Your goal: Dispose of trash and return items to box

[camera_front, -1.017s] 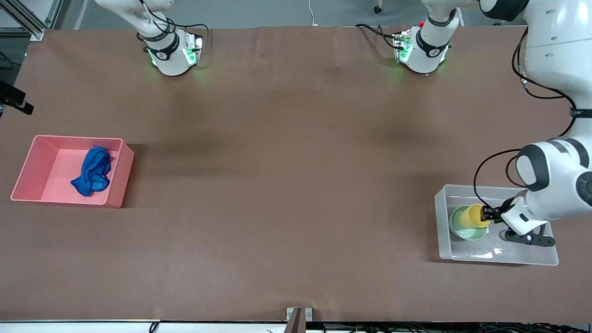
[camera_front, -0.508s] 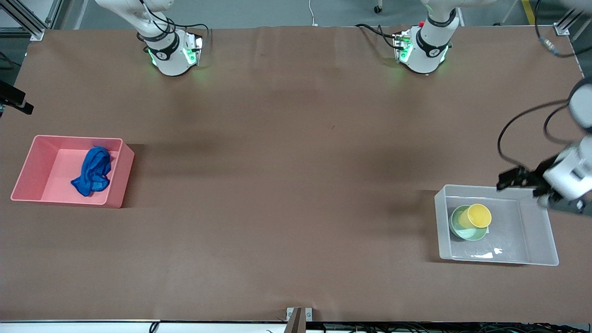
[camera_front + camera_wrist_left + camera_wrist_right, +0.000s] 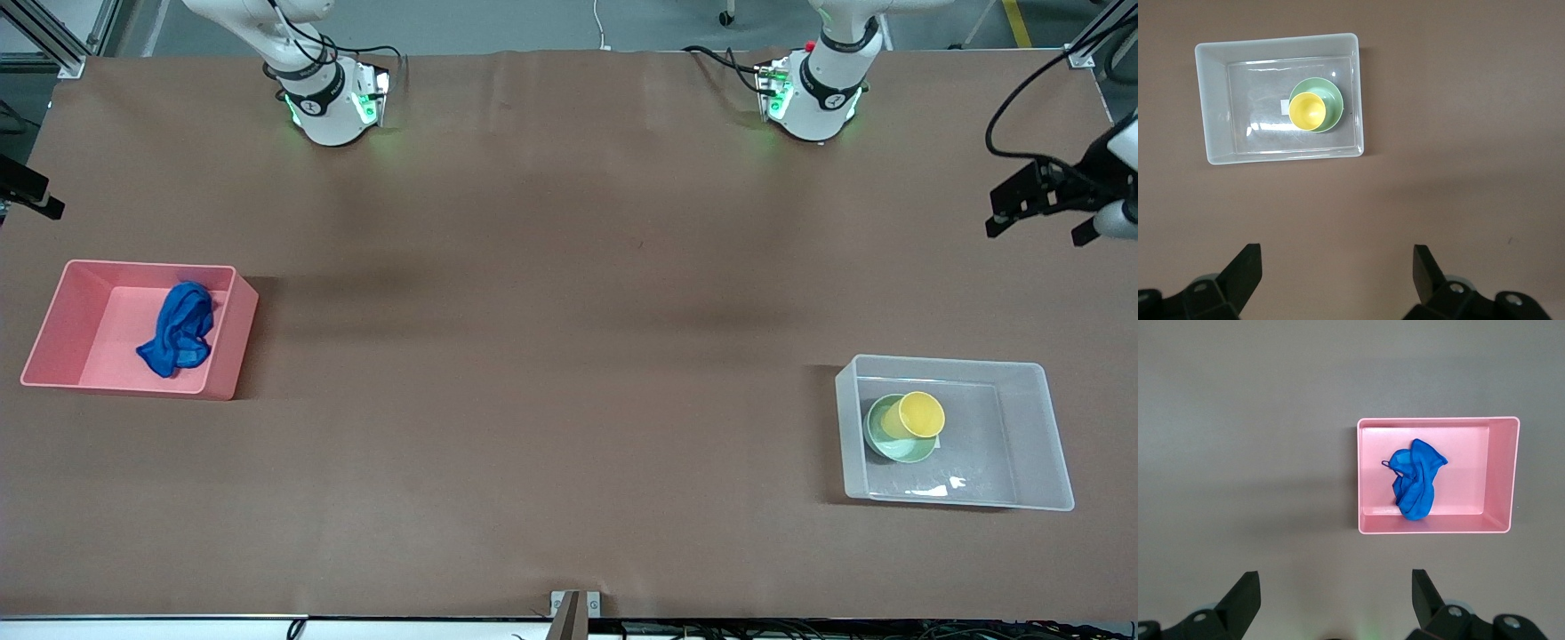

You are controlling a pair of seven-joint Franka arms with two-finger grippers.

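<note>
The yellow cup (image 3: 920, 414) stands in the mint-green bowl (image 3: 889, 442) inside the clear box (image 3: 1031, 427), toward the left arm's end of the table. They also show in the left wrist view: the cup (image 3: 1306, 111), the bowl (image 3: 1333, 100) and the box (image 3: 1215, 100). The blue trash wad (image 3: 178, 329) lies in the pink bin (image 3: 67, 307) toward the right arm's end; the right wrist view shows the wad (image 3: 1415, 487) and the bin (image 3: 1501, 473). My left gripper (image 3: 1040, 222) is open, empty and high over the table's edge. My right gripper (image 3: 1336, 600) is open and empty, high over bare table.
The two arm bases (image 3: 329, 107) (image 3: 813, 98) stand along the table's edge farthest from the front camera. A small white label (image 3: 1285, 107) lies on the box floor beside the cup. A metal bracket (image 3: 573, 604) sits at the table's nearest edge.
My left gripper let go of the yellow cup in the box, opened, rose, and moved away toward the table's edge. The cup stays in the bowl. The right side has not changed.
</note>
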